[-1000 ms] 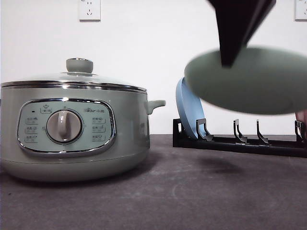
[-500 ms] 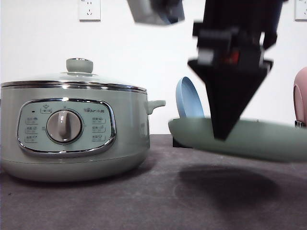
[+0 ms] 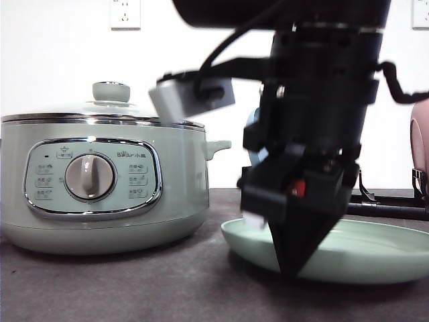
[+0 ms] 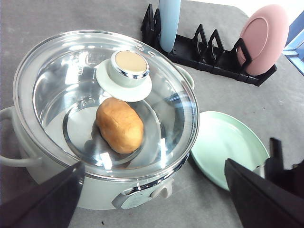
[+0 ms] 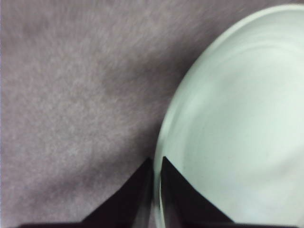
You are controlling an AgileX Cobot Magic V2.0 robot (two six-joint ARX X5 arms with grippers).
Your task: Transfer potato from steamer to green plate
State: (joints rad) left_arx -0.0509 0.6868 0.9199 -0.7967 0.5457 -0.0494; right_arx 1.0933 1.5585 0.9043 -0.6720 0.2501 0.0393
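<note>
Lowered matte round green plate (image 3: pixel 375 251), tabletop (image 3: pixel 134 282)

Steamer (image 3: pixel 100 194): glossy sage body, chrome trim, clear glass lid (image 4: pixel 104 99). Potato (image 4: pixel 119 125): smooth matt skin. Green plate (image 4: pixel 228 145): matt. Table (image 3: pixel 134 282): rough grey cloth-like surface. Rack (image 4: pixel 209 47): black plastic.

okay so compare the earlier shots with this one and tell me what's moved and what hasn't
The right gripper has carried the pale mint-green round plate down from in front of the rack to the dark table, beside the sage-green steamer. It still pinches the plate's rim. The steamer stayed put, its glass lid on and the orange-brown potato inside.
</note>
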